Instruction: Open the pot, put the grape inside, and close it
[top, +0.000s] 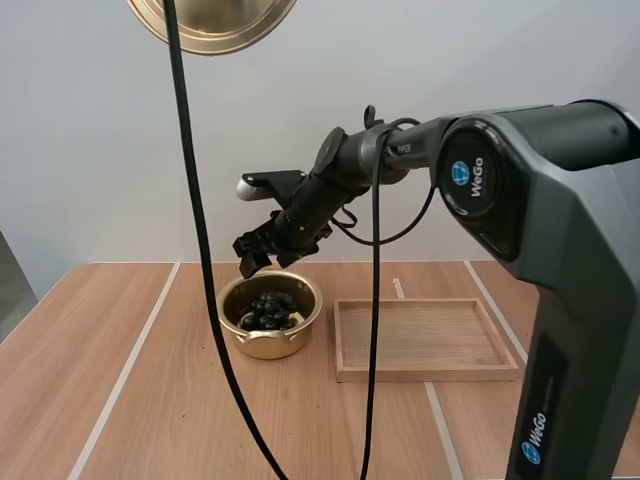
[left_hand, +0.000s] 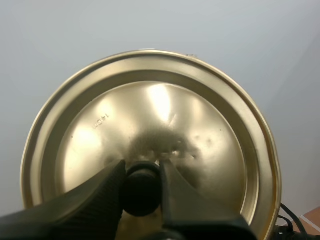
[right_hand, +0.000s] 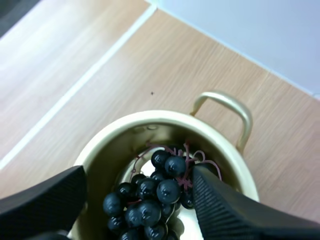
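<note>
Over the light wooden table (top: 130, 400) with its pale inlaid stripes, the right gripper (top: 250, 262) hangs just above the far edge of the small round golden metal pot (top: 265, 345), fingers spread apart with nothing in them. The bunch of dark, nearly black grapes (top: 268, 310) is already sitting inside the pot. The right wrist view gets you way closer: reddish stems threaded through the berries, one looped golden handle (right_hand: 227, 102) sticking out of the pot's side, and the two ribbed fingers standing wide on either side of the bunch. I can't tell whether either one brushes the fruit. High above the table there's the round golden lid (top: 215, 30), well clear of the pot. The left wrist view is what tells you how it's held: the left gripper (left_hand: 141, 172) is pinched tight on the lid's black round knob (left_hand: 142, 192), with the lid's shiny face turned toward that camera. Pose-wise, the grey right arm comes in from the right, forearm stretched leftward and wrist dipping down toward the pot. Just right of the pot sits a shallow rectangular wooden tray (top: 425, 374), close but not touching. Plain pale wall behind everything.
</note>
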